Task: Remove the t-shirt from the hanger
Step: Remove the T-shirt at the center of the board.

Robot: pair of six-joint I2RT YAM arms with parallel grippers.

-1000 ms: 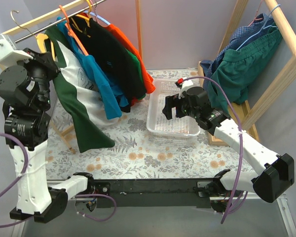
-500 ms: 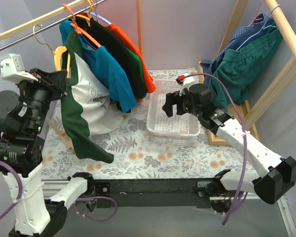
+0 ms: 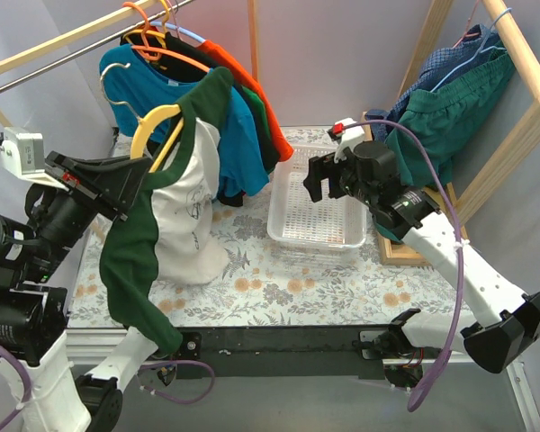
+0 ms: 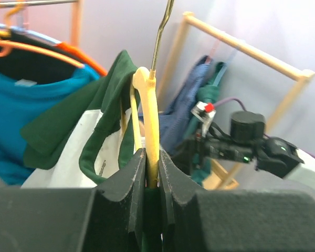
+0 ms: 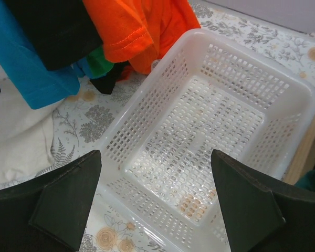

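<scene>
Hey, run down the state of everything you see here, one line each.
left gripper, shut on yellow hanger
yellow hanger, clamped, t-shirt on it
green-and-white t-shirt, draped on hanger
white basket, empty
right gripper, open above basket
blue shirt, hanging up

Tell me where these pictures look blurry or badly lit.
Top external view: evenly lit, sharp, no glare. Left wrist view: the left gripper is dark but sharp around the yellow hanger it clamps, the background a soft blur. Right wrist view: white basket crisp, the open right gripper dark and slightly soft.
</scene>
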